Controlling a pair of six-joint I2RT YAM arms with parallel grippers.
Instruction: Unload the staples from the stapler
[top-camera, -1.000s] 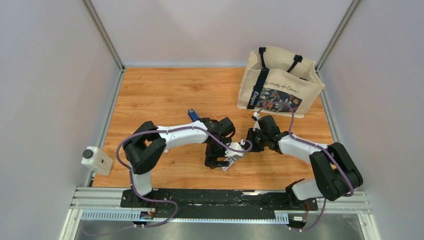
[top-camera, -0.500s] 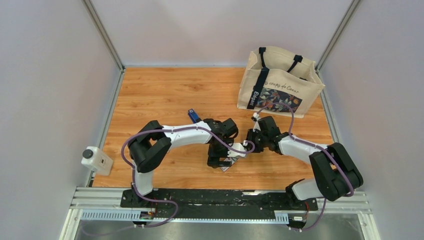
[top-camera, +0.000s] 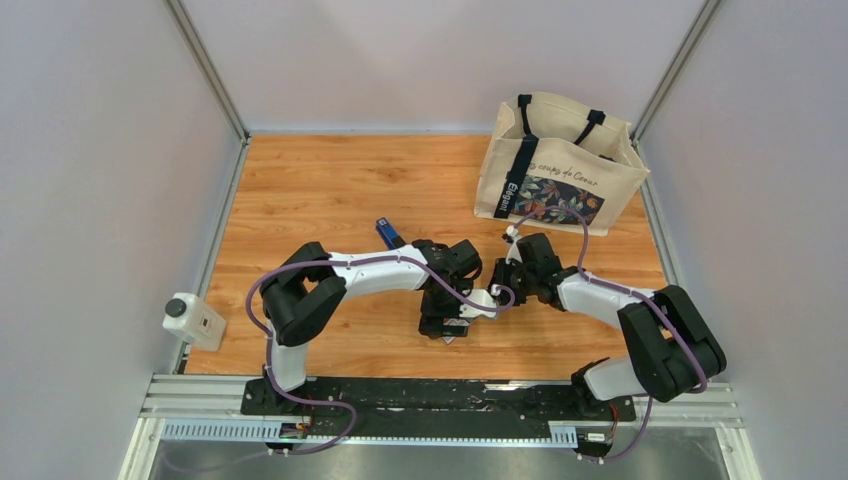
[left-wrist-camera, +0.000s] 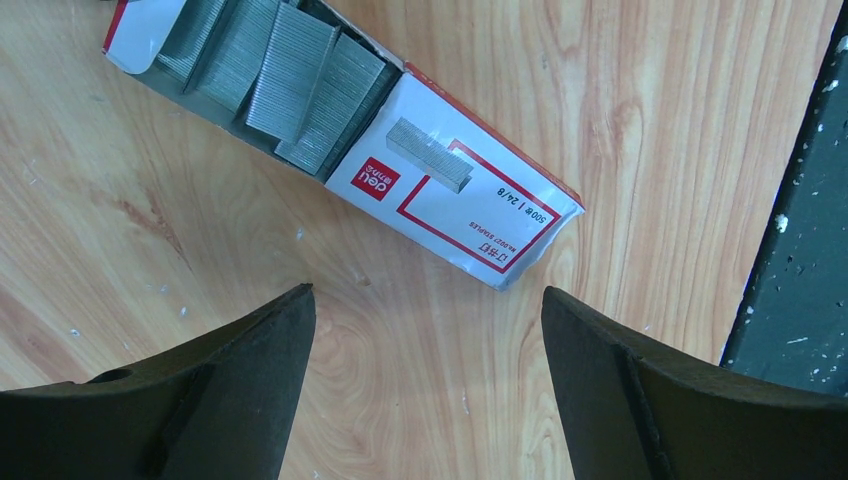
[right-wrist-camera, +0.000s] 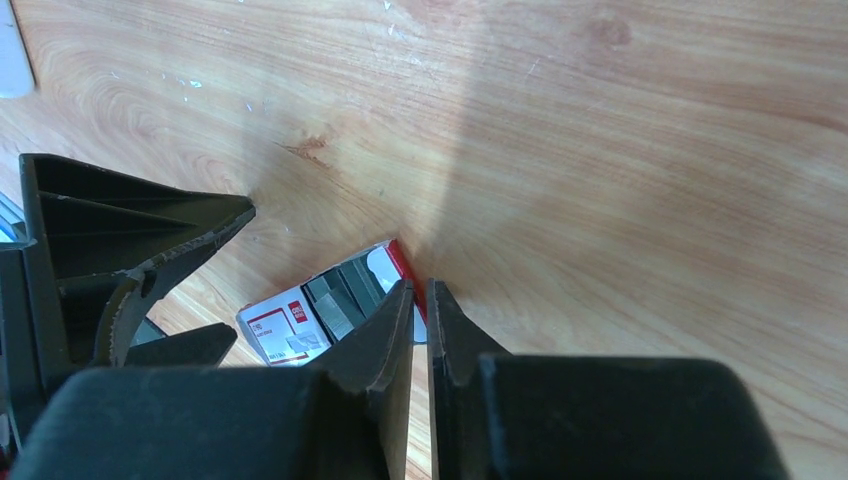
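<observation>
I see the stapler (top-camera: 386, 231) lying on the table (top-camera: 300, 180) just left of centre in the top view, apart from both grippers. Left gripper (left-wrist-camera: 428, 300) spread wide above the open staple box (left-wrist-camera: 470, 215). Right gripper (right-wrist-camera: 420, 292) narrowed to a slit.

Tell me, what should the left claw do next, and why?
Probably ease the left claw forward and down to grip the box of staples. Its fingers are open, and the box's closed end lies just ahead of the gap between them. The shut right claw points at the box's open end, so steadying the box seems useful. The stapler lies apart, behind the left arm.
</observation>
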